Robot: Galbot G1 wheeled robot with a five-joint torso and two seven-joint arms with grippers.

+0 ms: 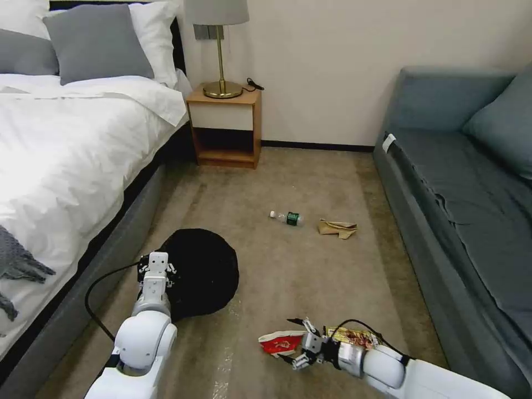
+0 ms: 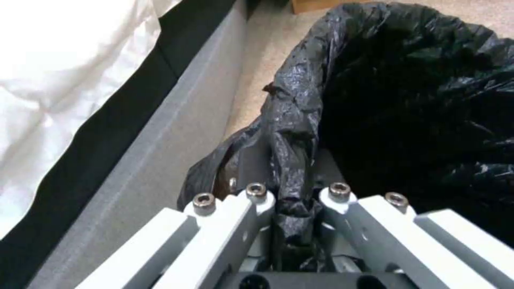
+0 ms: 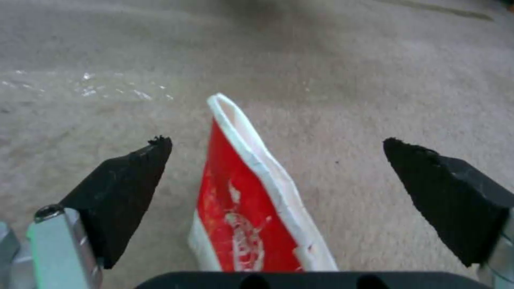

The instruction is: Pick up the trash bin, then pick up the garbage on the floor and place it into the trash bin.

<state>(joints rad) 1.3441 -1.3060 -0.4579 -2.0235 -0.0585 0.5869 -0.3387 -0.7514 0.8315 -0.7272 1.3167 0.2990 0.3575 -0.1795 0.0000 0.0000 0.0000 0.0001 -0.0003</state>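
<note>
**Bedroom floor with litter, one gripper on the bin, one around a wrapper**

A tan carpet [image 1: 288, 266] runs between a bed [image 1: 66, 155] with white linen on the robot's left and a grey-blue sofa [image 1: 460, 183] on its right. Against the far wall stands one wooden nightstand [image 1: 224, 127] with one brass lamp [image 1: 220, 55] on it.

One trash bin [image 1: 202, 271], seen from above as a round opening lined with a crinkled black bag, sits near the bed frame. The left gripper [image 1: 157, 266] is at the bin's left rim; in the left wrist view its fingers [image 2: 254, 200] are pressed together, pinching the bag-covered rim [image 2: 292, 160].

Four pieces of garbage lie on the carpet. Two are far out in the middle: a clear bottle with a green label [image 1: 287, 217] and, just beside it, a crumpled tan paper [image 1: 337, 228]. Two are close to the robot: a red-white wrapper [image 1: 280, 342] and a brown-gold snack wrapper [image 1: 352, 336].

The right gripper [image 1: 299, 341] is low over the carpet with its black fingertips [image 3: 134, 176] spread wide, the red-white wrapper [image 3: 251, 200] lying between them, untouched by either.
</note>
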